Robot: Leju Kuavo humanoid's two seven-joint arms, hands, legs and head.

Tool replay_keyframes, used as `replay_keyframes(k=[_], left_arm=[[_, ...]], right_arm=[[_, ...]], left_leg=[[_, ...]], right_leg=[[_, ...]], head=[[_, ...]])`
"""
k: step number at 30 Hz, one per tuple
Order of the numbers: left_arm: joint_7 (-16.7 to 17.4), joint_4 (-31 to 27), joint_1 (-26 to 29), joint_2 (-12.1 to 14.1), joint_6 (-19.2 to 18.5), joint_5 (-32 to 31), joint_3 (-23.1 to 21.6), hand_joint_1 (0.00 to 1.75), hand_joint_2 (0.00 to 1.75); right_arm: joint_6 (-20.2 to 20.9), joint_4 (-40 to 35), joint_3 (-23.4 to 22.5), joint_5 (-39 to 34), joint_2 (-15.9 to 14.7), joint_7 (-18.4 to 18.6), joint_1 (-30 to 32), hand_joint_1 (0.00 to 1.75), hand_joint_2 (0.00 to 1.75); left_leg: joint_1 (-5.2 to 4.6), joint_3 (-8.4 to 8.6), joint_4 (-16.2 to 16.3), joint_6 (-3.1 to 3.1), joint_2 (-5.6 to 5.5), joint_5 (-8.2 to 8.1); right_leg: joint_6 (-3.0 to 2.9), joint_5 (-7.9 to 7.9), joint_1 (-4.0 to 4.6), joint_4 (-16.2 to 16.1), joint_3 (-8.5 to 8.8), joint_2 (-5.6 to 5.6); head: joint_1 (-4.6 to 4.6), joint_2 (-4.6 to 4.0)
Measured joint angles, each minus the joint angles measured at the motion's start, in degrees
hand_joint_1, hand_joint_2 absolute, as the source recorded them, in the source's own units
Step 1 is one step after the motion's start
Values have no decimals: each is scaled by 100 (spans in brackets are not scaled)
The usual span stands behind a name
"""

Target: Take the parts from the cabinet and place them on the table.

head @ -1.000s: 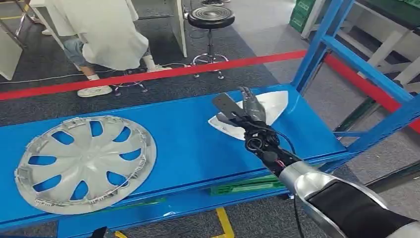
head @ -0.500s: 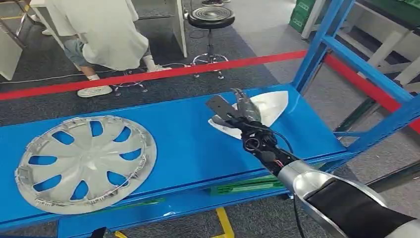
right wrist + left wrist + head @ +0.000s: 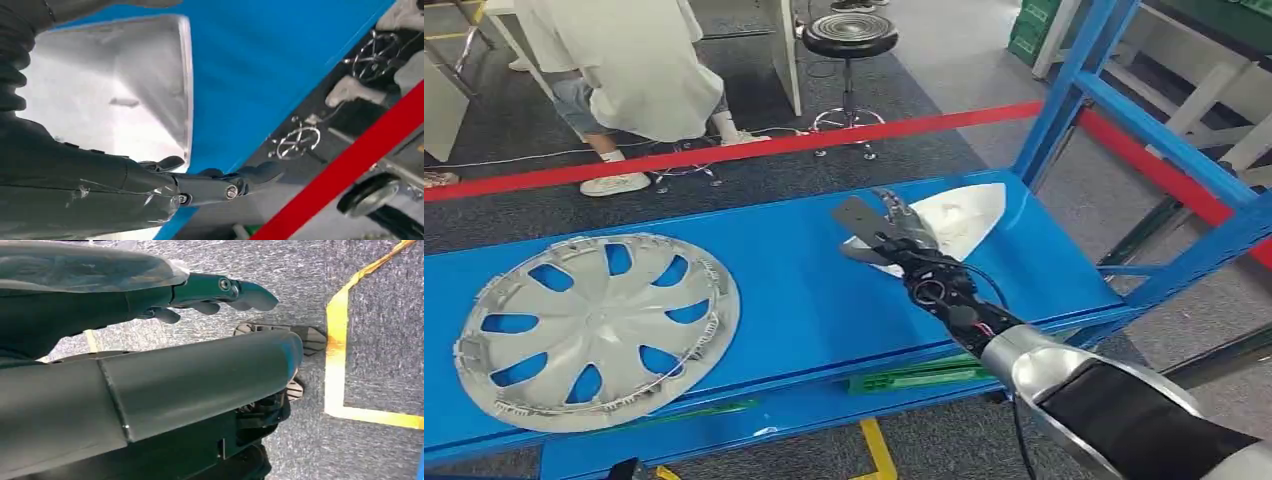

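Blue steel shelving [image 3: 794, 290] fills the middle of our head view, with grey carpet, a red barrier tape and a seated person in white [image 3: 629, 60] on the far side. On the left of the shelf lies a silver hubcap [image 3: 594, 325], flat and untouched. On the right, near the upright post, lies the white triangular part [image 3: 964, 215], which we judge to be the piece we are fetching now.

Our right hand [image 3: 886, 232] reaches over the near-left corner of that part, thumb lifted and fingers extended, spread rather than closed. We judge it is lining up to take the part by its edge; whether any finger already touches the plastic we cannot tell from above.

Closer in, the right wrist view adds what the head view lacks: the white part [image 3: 125, 90] has a raised rim along one side, and the dark fingers [image 3: 210, 187] lie stretched alongside it with nothing clasped between them and the thumb.

Our left hand [image 3: 220, 295] hangs low at our side, fingers loosely apart and holding nothing, above carpet marked with yellow tape [image 3: 337, 350], which the head view hardly shows.
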Motion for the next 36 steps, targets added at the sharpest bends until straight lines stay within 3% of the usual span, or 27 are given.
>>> replay_keyframes(k=[5, 12, 22, 29, 36], left_arm=[[2, 0, -3, 0, 7, 0, 0, 0, 0], [11, 0, -39, 2, -2, -22, 0, 0, 0], [15, 0, -43, 9, 7, -61, 0, 0, 0], [15, 0, -41, 13, 9, -66, 0, 0, 0], [15, 0, -41, 20, 9, -66, 0, 0, 0]], right_arm=[[140, 24, 74, -140, 22, 9, -4, 0, 175], [837, 24, 177, -879, 31, 44, -3, 0, 175], [651, 24, 415, -1100, 29, 279, -4, 0, 175], [533, 17, 599, -739, -2, 643, -18, 0, 175], [533, 15, 730, -700, -35, 680, -26, 0, 175]], left_leg=[[0, 0, 0, 0, 0, 0], [0, 0, 0, 0, 0, 0], [0, 0, 0, 0, 1, 0], [0, 1, 0, 0, 1, 0], [0, 1, 1, 0, 1, 0]], right_leg=[[0, 0, 0, 0, 0, 0], [0, 0, 0, 0, -1, 0], [0, 0, 0, -1, -4, 1], [0, 0, 0, 0, -2, 1], [0, 0, 0, 0, -2, 1]], head=[[2, 0], [0, 0], [0, 0], [0, 0], [2, 0]])
